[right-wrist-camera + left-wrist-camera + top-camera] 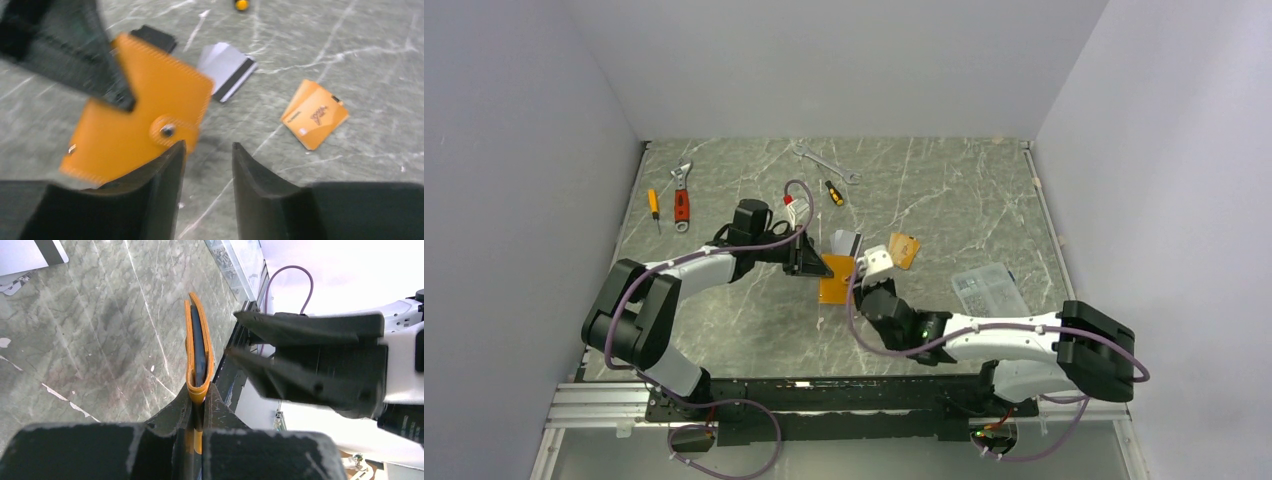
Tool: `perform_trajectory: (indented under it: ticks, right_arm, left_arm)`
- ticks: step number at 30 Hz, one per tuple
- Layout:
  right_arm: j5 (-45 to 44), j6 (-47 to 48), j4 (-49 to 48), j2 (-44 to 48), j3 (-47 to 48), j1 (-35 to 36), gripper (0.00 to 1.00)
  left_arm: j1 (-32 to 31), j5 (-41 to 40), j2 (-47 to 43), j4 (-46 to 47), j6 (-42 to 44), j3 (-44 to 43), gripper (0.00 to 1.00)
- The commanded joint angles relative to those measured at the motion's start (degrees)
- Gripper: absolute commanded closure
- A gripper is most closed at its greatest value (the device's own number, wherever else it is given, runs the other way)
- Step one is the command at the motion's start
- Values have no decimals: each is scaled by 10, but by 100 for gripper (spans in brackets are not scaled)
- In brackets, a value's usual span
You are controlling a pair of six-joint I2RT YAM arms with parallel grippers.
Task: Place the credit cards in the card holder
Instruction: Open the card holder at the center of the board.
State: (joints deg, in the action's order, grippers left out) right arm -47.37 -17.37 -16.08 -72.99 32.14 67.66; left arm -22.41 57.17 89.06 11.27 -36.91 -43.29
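We show the left gripper (199, 401) clamped on the closed card holder (198, 352); its snap tab (167, 131) faces the right gripper (207, 157), jaws apart, empty.

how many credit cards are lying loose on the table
At least 4: two overlapping silver-grey plastic cards, the top one with a black stripe, just beyond the orange leather card holder, and two overlapping orange-tan plastic cards right of them. Others may be stacked under them or inside the folded holder.

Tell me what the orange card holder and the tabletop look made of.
Orange stitched card holder: leather or imitation, matte, with stitching along its edges and a metal-looking snap. Grey-green tabletop: marble-look stone or laminate, white veins, faint sheen.
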Motion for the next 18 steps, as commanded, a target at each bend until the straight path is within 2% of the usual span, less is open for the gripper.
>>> perform_trajectory:
  ticks: [1,2,3,8,12,18]
  right_arm:
    - [23,163,-124,15,-31,47,33]
    - [27,169,-128,13,-32,51,20]
    - [32,178,-127,10,-30,53,11]
    - [49,219,-135,-2,-13,56,8]
    - [40,256,-153,-28,0,56,16]
    - [11,272,-150,-87,20,55,44]
  left_arm:
    - [8,19,-18,4,-5,-5,100]
    - [10,19,-18,4,-5,-5,100]
    - [10,19,-18,4,-4,-5,100]
    - [13,20,-19,4,-5,-5,100]
    - [15,23,-21,9,-11,-3,100]
    - [18,32,-27,16,-22,-2,100]
